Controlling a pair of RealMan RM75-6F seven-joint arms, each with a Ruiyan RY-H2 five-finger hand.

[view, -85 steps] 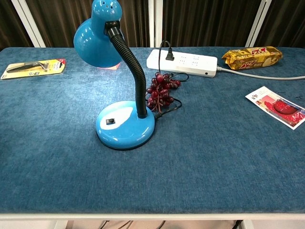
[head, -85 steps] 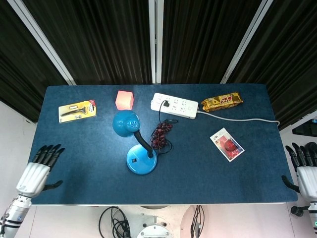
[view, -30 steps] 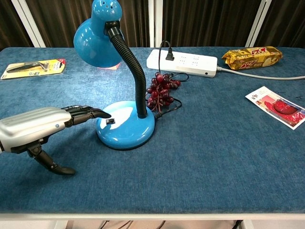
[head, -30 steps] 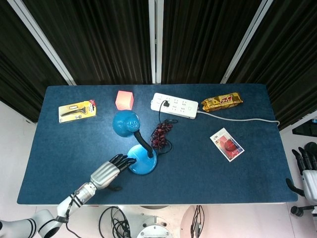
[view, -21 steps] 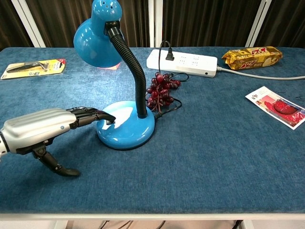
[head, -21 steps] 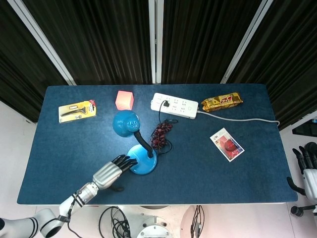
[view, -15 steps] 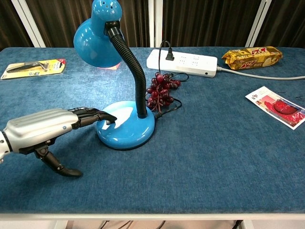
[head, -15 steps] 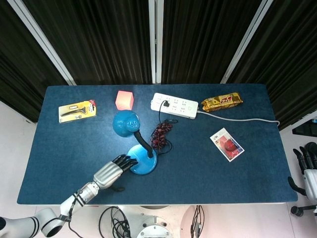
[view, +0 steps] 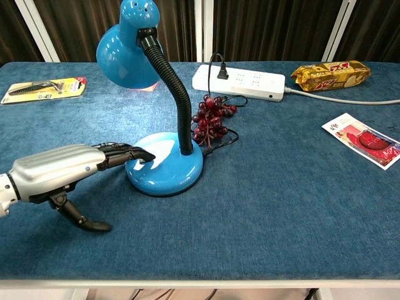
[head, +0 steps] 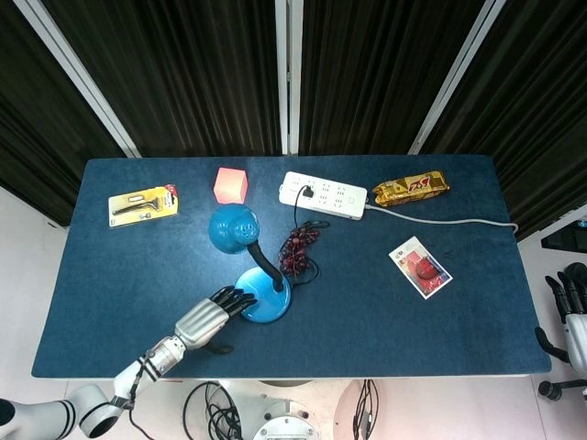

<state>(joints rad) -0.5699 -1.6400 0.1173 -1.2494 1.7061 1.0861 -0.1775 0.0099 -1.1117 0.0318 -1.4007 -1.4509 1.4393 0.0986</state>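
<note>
The left hand lies palm-down over the blue desk, its black fingers extended close together with their tips resting on the near-left rim of the round base of the glossy blue gooseneck desk lamp, at the small black switch; the thumb points down to the desk apart from the fingers. Just beyond the fingertips the black flexible neck rises to the blue shade. Behind the base lies a bunch of dark red grapes, then a white power strip. The right hand hangs off the desk's right edge, fingers loosely apart, holding nothing.
</note>
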